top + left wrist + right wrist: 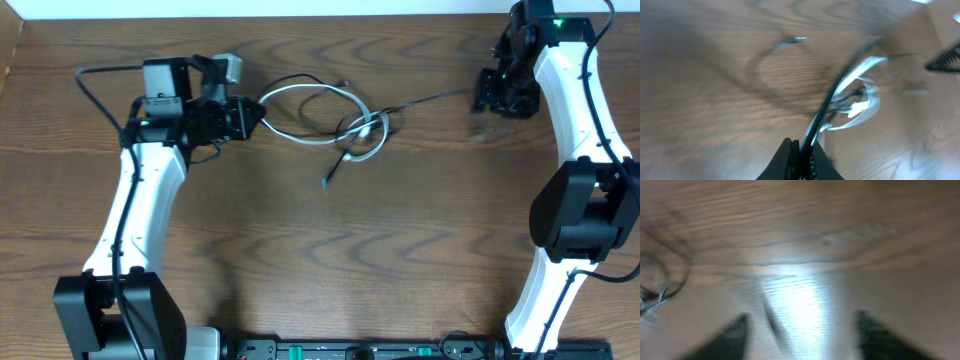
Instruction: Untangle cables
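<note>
Tension seemed the purpose: left gripper pinched shut on the black cable, to draw it from the white cable knotted in the air; right gripper gaped, apparently empty.

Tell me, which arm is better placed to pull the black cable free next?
Left, probably. The left gripper is shut on the black cable close to the tangle. The right gripper is open and stands farther away.
</note>
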Controlling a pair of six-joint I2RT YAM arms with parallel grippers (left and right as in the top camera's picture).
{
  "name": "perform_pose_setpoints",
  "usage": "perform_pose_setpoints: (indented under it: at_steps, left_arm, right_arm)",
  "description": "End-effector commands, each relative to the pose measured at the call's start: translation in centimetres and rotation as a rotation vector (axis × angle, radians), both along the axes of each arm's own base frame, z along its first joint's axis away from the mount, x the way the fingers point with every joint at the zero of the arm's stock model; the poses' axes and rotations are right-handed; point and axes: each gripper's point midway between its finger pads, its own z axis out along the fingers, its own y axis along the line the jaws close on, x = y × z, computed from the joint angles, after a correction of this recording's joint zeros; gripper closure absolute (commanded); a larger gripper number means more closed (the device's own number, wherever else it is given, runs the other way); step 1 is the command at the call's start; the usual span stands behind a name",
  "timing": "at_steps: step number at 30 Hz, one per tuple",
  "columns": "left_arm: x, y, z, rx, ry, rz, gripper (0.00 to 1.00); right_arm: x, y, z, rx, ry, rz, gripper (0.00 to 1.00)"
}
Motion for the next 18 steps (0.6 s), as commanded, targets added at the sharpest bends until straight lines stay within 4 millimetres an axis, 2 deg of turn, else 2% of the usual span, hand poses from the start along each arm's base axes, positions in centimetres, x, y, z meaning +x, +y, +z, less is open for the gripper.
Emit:
perform_pose_setpoints:
  at_steps: [1, 4, 7, 9, 10, 14, 16, 18]
  left_arm:
    - [-0.5, -2.8, 2.9, 0.009, -0.165, -0.173, 0.92]
    - [-0.7, -4.5, 4.3, -0.039, -0.22, -0.236, 0.93]
    - [-0.9, -5.6, 5.6, -0.112, -0.237, -0.266, 0.92]
    - [-0.8, -5.9, 6.2, -0.152, -0.236, -0.262, 0.93]
    - [-0.8, -6.2, 6.8, -0.185, -0.236, -0.263, 0.93]
    - [-1.2, -7.1, 9.9, -0.291, -0.281, -0.294, 0.93]
    - [-1.4, -7.2, 11.4, -0.325, -0.301, -0.297, 0.93]
    - [-1.7, -7.4, 12.4, -0.354, -0.309, -0.301, 0.93]
  right_arm:
    - [0.4, 4.1, 0.6, 0.219, -0.061, 0.222, 0.17]
    - [0.9, 8.5, 2.7, 0.428, -0.176, 0.414, 0.15]
    - [1.5, 12.0, 3.9, 0.506, -0.253, 0.51, 0.15]
    - [1.8, 13.8, 4.1, 0.503, -0.285, 0.555, 0.14]
    - [2.0, 15.3, 4.3, 0.506, -0.3, 0.574, 0.12]
    - [2.4, 19.3, 3.8, 0.478, -0.293, 0.525, 0.12]
    - [2.2, 21.9, 4.0, 0.491, -0.31, 0.554, 0.12]
    - [2.1, 23.5, 4.0, 0.469, -0.336, 0.593, 0.12]
